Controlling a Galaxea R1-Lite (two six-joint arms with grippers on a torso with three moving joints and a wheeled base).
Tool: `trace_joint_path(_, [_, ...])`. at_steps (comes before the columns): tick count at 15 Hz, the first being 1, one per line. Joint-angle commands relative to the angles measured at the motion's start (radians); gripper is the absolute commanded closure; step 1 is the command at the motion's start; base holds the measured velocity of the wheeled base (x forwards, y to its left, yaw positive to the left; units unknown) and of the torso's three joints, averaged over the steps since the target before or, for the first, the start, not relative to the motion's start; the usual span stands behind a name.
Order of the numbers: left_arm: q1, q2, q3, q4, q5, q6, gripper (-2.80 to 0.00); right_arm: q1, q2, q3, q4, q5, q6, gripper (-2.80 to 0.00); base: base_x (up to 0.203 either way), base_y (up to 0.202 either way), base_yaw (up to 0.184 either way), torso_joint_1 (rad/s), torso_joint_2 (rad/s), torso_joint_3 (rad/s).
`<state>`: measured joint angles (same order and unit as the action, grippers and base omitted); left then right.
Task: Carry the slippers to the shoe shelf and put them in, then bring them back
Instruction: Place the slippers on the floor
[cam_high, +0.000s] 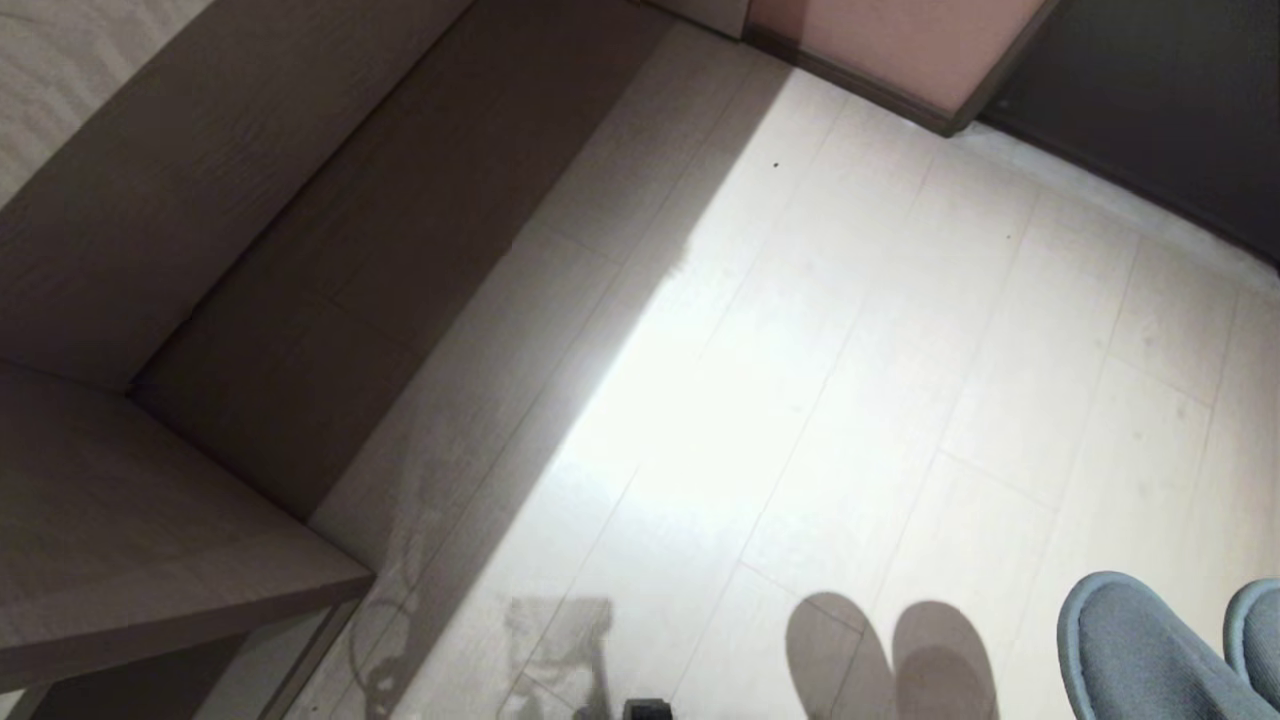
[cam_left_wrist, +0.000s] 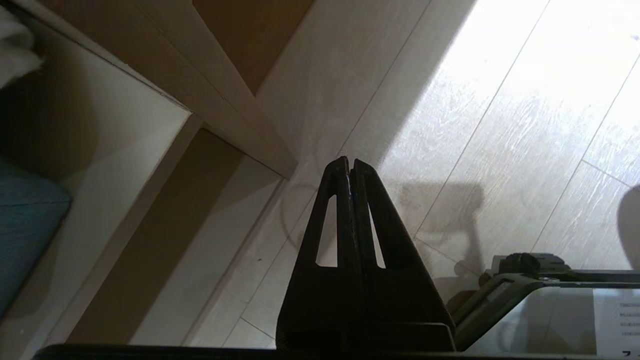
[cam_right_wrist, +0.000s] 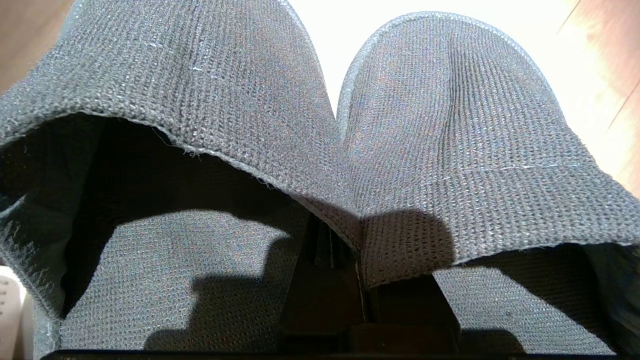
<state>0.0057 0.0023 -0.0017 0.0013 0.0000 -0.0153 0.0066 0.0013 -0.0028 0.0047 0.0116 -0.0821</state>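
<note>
The slippers (cam_right_wrist: 320, 125), a pair of soft grey-blue knitted fabric slippers with rounded closed toes, hung side by side, touching, at the near right edge of the head view, their toes above the pale wood-plank floor (cam_high: 850, 350) where their two rounded shadows fell. The taupe wood-laminate built-in unit (cam_high: 150, 250) stood along the left. The right gripper (cam_right_wrist: 345, 250) was clamped where the two slippers' inner edges met, holding the pair. The left gripper (cam_left_wrist: 350, 167) hung empty above the floor, its dark fingers pressed together.
</note>
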Motion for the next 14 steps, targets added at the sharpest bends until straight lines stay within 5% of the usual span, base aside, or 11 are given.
trace_joint_path(1, [0.0,0.004,0.0,0.0,0.0,0.0,0.0,0.001,0.002,0.0,0.0,0.001,-0.001,0.0,0.0,0.0,0.0,0.0,0.0,-0.198])
trace_joint_path(14, [0.0,0.001,0.0,0.0,0.0,0.0,0.0,0.0,0.0,0.001,0.0,-0.001,-0.002,0.0,0.0,0.0,0.0,0.003,0.0,-0.197])
